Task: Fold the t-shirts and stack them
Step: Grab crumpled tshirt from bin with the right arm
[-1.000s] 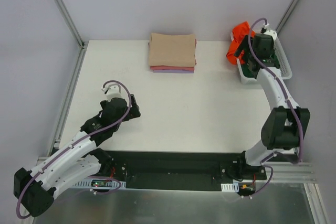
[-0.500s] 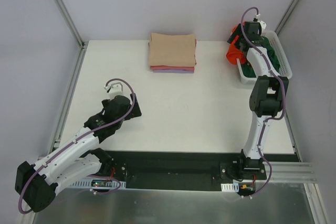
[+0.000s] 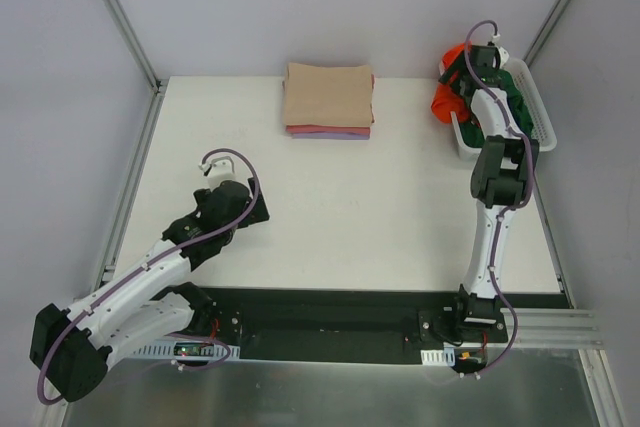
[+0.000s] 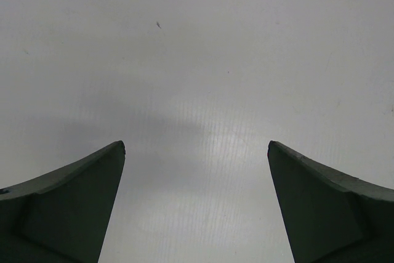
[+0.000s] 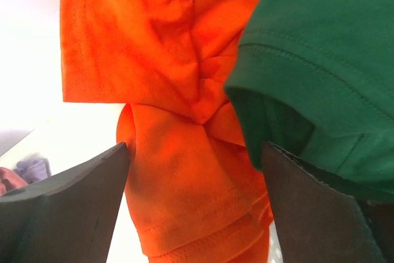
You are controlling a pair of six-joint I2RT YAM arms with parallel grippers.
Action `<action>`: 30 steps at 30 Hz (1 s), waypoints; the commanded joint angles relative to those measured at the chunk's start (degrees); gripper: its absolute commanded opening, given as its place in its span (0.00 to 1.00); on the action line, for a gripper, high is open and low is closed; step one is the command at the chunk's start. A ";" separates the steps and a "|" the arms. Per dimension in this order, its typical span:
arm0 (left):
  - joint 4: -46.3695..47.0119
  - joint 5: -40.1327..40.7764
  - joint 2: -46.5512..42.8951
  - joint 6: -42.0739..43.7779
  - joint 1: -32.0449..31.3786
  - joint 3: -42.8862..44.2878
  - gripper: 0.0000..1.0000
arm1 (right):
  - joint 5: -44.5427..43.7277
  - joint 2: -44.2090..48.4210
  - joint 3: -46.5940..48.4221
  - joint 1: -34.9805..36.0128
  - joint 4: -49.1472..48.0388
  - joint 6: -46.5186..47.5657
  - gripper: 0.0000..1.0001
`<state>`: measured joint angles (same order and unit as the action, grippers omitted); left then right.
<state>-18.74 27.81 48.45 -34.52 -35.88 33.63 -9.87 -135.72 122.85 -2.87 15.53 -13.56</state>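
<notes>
Orange t-shirt (image 5: 166, 90): bright, plain, no print; at left rim of basket (image 3: 541, 119).
Dark green t-shirt (image 5: 320, 47): plain; in basket.
Basket: white mesh.
Stack well left of basket, all plain: beige t-shirt (image 3: 329, 94) on top, pink t-shirt (image 3: 300, 129) under it, lavender t-shirt (image 3: 335, 136) lowest.
Desk (image 3: 350, 207): white.
Left arm (image 3: 150, 267), right arm (image 3: 492, 247): white shells, black joints, purple cables (image 3: 249, 187).
Left gripper (image 4: 197, 147), right gripper (image 5: 194, 146): dark grey-green.

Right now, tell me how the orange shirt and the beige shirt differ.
The orange shirt is crumpled and unfolded; the beige shirt is folded flat. The orange shirt hangs at the basket rim, far right; the beige shirt tops a stack at the table's far middle. The open right gripper faces the orange shirt; no gripper is near the beige shirt. Both are plain cloth.
</notes>
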 commanded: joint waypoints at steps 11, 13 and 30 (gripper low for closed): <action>0.29 1.72 0.42 0.60 0.81 2.06 0.99 | 7.84 -0.51 1.44 -1.26 -6.38 -8.41 0.24; 0.29 1.54 0.25 0.51 0.81 2.06 0.99 | 8.63 0.28 0.47 -1.34 -7.70 -8.24 0.22; 0.37 -0.56 0.07 0.25 0.90 1.97 0.99 | 12.85 9.41 -0.33 -2.22 -8.24 1.42 0.01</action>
<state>-18.76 27.59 49.17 -34.52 -35.51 33.63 -0.05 -135.94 121.75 -4.73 9.10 -17.45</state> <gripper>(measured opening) 0.990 0.032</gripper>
